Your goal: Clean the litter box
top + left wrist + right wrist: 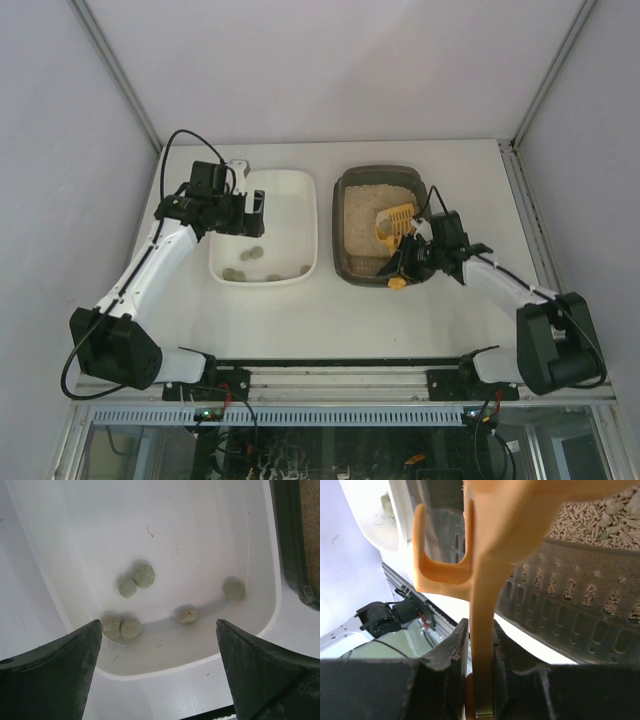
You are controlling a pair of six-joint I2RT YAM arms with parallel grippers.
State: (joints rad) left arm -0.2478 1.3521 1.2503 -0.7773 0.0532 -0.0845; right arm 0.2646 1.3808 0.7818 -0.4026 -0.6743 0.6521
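The litter box (341, 225), a dark tray with beige litter, sits right of centre. A yellow-orange scoop (394, 221) is held with its head above the litter, its handle reaching over the near rim. My right gripper (407, 263) is shut on that handle. The right wrist view shows the handle (483, 630) pinched between the right gripper (480, 680) jaws, with the box's slotted wall (580, 605) and pellets (592, 515) beyond. My left gripper (255, 210) hovers open over the white tub (290, 178), and nothing is in the left gripper (157, 665).
Several grey-green clumps (144, 576) lie on the white tub's floor (150, 525), toward its near end. The litter box rim (290, 540) runs just right of the tub. White walls enclose the table at the back and sides.
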